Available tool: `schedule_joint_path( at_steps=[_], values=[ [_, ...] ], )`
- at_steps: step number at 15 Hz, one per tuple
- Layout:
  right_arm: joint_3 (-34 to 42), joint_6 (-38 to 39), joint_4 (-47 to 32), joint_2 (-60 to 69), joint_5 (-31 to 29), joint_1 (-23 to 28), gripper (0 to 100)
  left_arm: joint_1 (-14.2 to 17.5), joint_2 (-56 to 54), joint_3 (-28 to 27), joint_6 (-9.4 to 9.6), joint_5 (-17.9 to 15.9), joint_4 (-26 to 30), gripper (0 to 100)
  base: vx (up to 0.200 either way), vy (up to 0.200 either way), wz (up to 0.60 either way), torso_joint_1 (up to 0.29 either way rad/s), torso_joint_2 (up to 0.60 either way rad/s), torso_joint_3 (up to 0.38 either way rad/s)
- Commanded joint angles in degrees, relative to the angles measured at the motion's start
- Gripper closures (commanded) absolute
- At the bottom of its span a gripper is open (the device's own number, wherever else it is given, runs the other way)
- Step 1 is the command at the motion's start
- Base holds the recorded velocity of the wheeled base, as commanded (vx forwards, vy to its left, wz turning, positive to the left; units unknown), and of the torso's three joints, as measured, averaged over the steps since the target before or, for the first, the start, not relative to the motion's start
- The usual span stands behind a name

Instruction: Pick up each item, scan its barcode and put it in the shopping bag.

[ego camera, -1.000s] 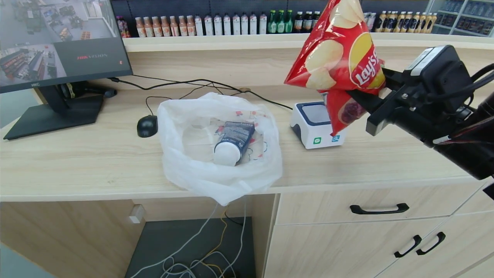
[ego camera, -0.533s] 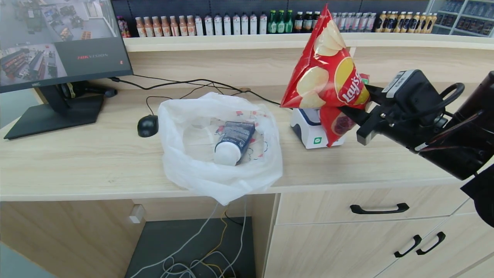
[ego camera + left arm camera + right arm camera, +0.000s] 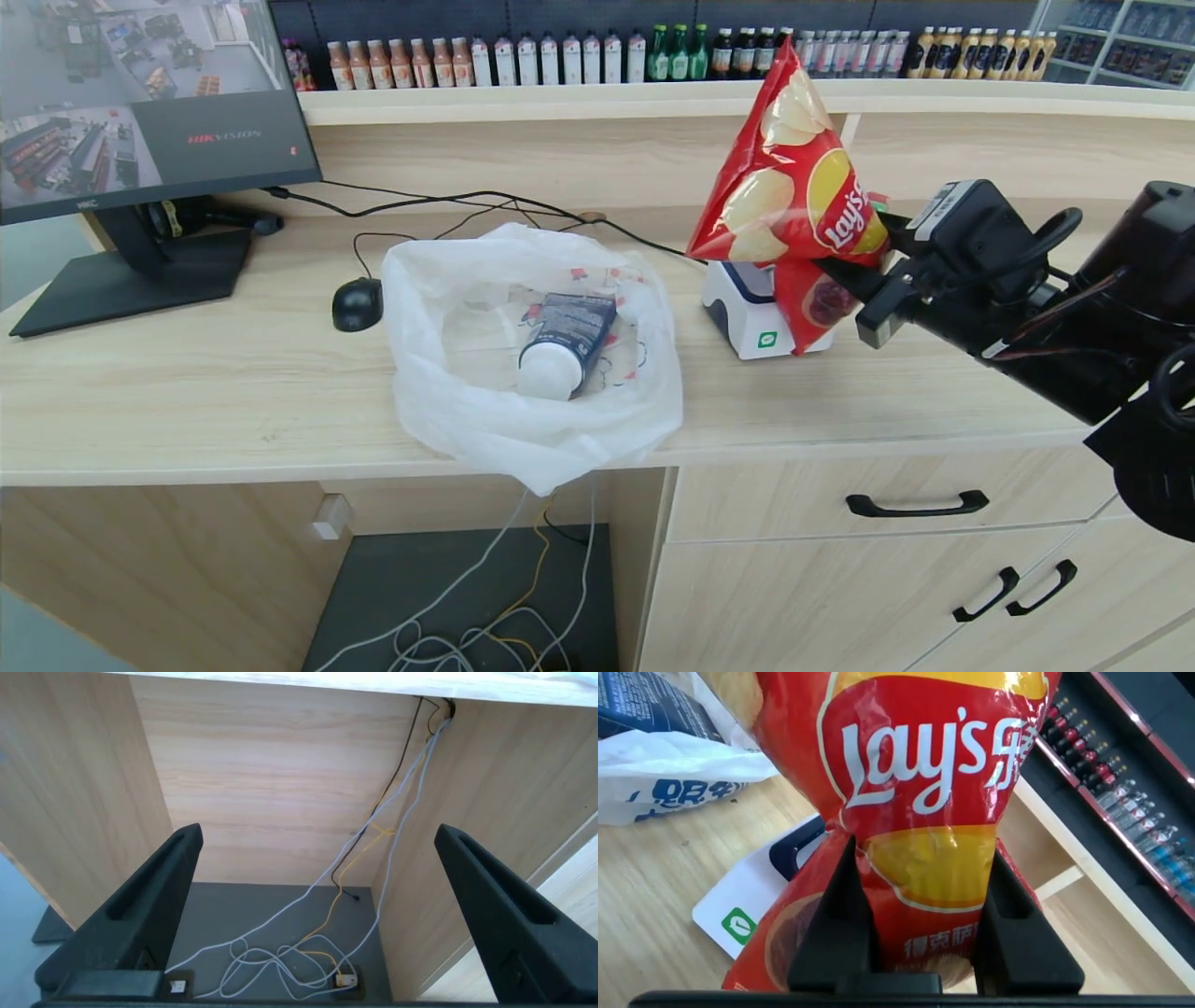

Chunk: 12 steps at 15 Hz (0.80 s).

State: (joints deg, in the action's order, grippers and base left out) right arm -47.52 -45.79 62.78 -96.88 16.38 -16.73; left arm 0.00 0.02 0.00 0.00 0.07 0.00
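A red bag of chips point(image 3: 798, 201) hangs upright over the white barcode scanner point(image 3: 747, 313), its lower end in front of the scanner's window. My right gripper point(image 3: 864, 266) is shut on the bag from the right; in the right wrist view the two black fingers point(image 3: 842, 917) pinch the chips bag point(image 3: 924, 812) above the scanner point(image 3: 761, 901). The white shopping bag point(image 3: 527, 359) lies open on the counter to the left, with a dark blue tube point(image 3: 560, 343) inside. My left gripper point(image 3: 318, 919) is open below the counter, facing the cables.
A black mouse point(image 3: 356, 304) and a monitor point(image 3: 140, 121) stand left of the bag, with cables running behind. A raised ledge with a row of bottles point(image 3: 653, 56) runs behind the counter point(image 3: 187, 392). Drawers with black handles point(image 3: 918, 507) are under the counter at right.
The right gripper carried the chips bag down and to the left, from high at the right to just above the scanner. The shopping bag and tube have not moved.
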Motion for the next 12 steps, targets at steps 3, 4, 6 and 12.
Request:
schedule_joint_path(
  at_steps=[3, 4, 6, 12],
  values=[
    [-0.38, 0.08, -0.12, -1.12, -0.12, 0.03, 100, 0.0, -0.02, 0.0, 0.0, 0.01, 0.0, 0, 0.0, 0.0, 0.0, 0.0, 0.0, 0.0],
    [-0.56, 0.08, -0.12, -1.12, -0.12, 0.03, 100, 0.0, -0.02, 0.0, 0.0, 0.01, 0.0, 0, 0.0, 0.0, 0.0, 0.0, 0.0, 0.0],
    [-0.56, 0.26, -0.12, -1.12, -0.12, 0.11, 100, 0.0, -0.02, 0.0, 0.0, 0.01, 0.0, 0, 0.0, 0.0, 0.0, 0.0, 0.0, 0.0],
    [-0.65, 0.35, -0.12, -1.38, -0.12, 0.29, 100, 0.0, -0.02, 0.0, 0.0, 0.01, 0.0, 0, 0.0, 0.0, 0.0, 0.0, 0.0, 0.0]
  ],
)
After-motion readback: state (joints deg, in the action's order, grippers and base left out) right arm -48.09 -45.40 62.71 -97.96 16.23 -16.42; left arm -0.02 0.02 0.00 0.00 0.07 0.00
